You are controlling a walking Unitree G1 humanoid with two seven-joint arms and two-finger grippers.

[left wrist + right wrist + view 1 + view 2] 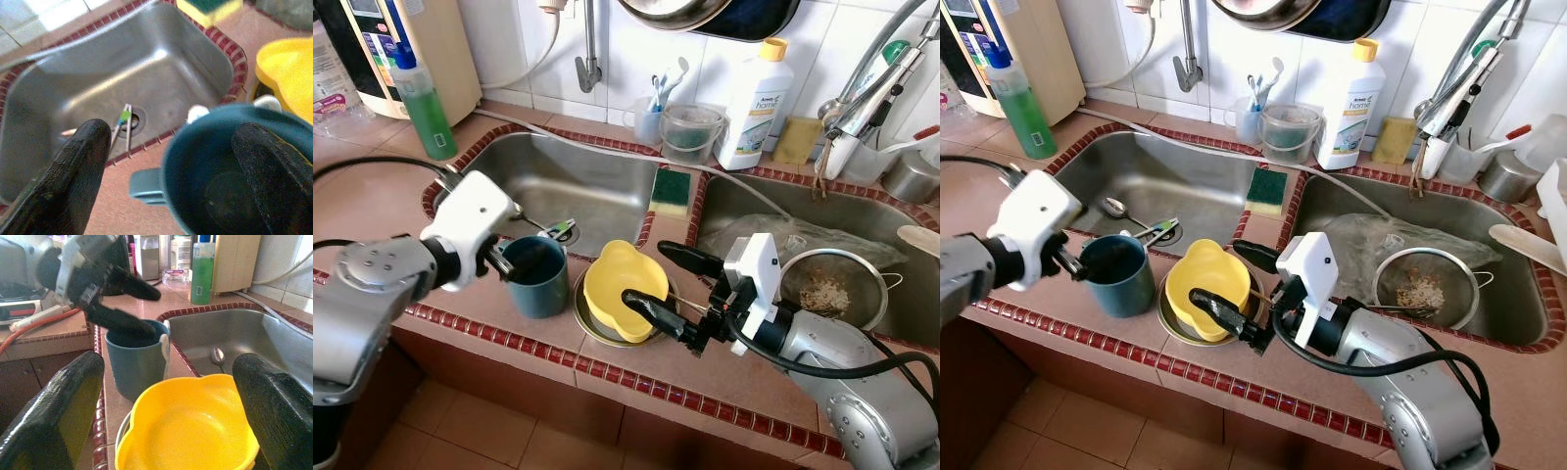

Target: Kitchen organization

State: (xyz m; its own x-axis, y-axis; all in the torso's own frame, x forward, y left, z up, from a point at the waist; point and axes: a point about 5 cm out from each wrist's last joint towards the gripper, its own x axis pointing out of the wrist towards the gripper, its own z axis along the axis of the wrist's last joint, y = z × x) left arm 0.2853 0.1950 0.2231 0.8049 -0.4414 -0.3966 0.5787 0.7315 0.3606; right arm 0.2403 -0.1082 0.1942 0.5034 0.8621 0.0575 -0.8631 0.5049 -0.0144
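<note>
A teal mug [536, 279] stands on the tiled counter in front of the left sink [578, 176]. My left gripper [507, 262] is open at the mug's rim on its handle side: one finger [264, 171] reaches over the inside and the other finger [73, 171] stays outside. Right of the mug, a yellow bowl [625, 284] rests in a metal dish [592, 323]. My right gripper [663, 286] is open at the bowl's right side, its fingers spread either side of the rim, holding nothing.
A spoon and utensils [558, 230] lie by the left sink's drain. A green sponge [672, 189] sits on the divider. A strainer [832, 289] is in the right sink. Green soap bottle [426, 108], white detergent bottle [754, 113] and clear tub [691, 132] stand behind.
</note>
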